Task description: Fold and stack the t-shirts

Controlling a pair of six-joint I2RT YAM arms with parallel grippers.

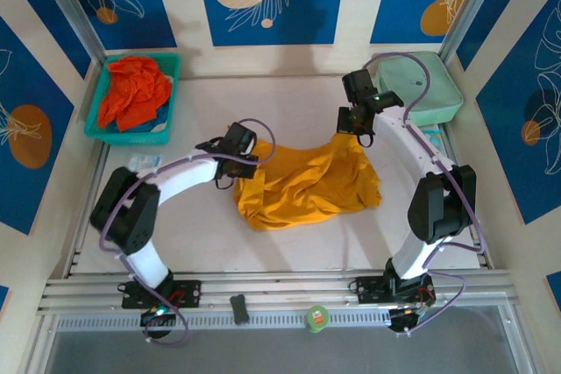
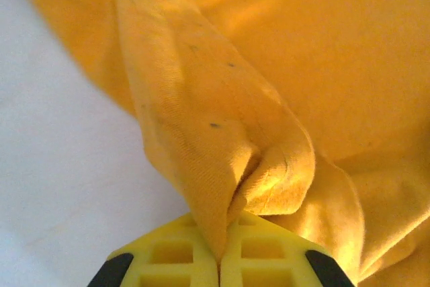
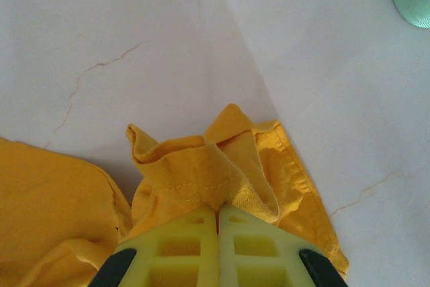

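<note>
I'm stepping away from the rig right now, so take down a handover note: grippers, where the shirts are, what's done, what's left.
Grippers: left gripper shut on a fold of the yellow shirt; right gripper shut on its far-right hem.
Things: yellow shirt rumpled on the table; red shirt bunched in the basket, far left.
Done: both grips taken. Nothing folded.
Left: spread and fold the yellow shirt, fetch and fold the red shirt, stack them.
</note>
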